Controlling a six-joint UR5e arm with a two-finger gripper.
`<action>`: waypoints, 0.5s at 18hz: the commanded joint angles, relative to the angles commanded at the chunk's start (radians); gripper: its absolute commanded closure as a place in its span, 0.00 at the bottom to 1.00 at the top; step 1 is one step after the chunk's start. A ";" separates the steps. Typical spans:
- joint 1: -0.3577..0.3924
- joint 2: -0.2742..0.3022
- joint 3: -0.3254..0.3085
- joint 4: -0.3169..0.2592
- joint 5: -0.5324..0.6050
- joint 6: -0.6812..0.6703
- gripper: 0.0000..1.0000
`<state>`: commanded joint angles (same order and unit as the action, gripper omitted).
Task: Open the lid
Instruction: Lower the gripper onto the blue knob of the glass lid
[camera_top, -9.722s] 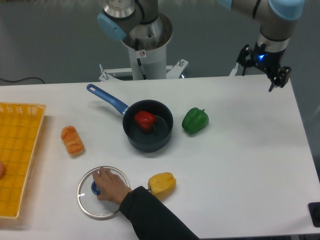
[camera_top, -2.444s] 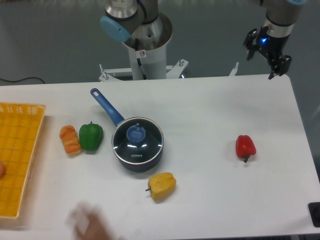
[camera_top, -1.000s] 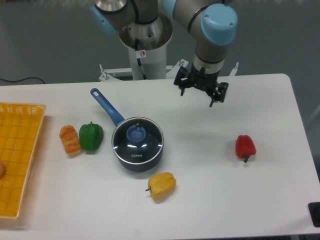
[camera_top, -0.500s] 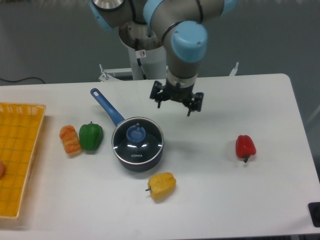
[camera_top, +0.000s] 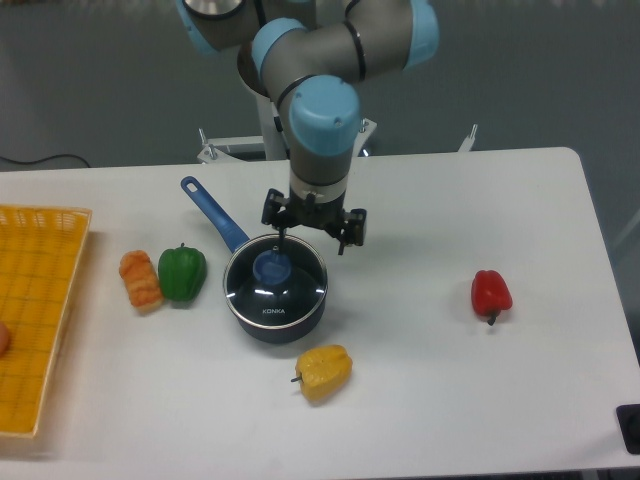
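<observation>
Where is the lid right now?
The lid sits closed on the dark blue saucepan, left of table centre, between the green pepper and the yellow pepper, with the claw just above its far edge.

You see a white table. On it sits a dark blue saucepan with a bright blue handle. Its lid is clear glass with a silver metal rim, a blue knob and white "KONKA" lettering. To the left are a green pepper and an orange item; a yellow pepper and a red pepper lie elsewhere. A yellow-orange basket has a grid pattern. The arm is grey with light blue joints, and its gripper is black.
</observation>
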<state>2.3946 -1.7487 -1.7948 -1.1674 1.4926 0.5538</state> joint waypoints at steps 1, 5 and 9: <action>-0.003 0.000 0.000 0.002 0.000 -0.005 0.00; -0.038 -0.020 0.005 0.040 0.005 -0.043 0.00; -0.070 -0.041 0.015 0.067 0.009 -0.074 0.00</action>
<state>2.3241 -1.7901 -1.7794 -1.1000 1.5018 0.4802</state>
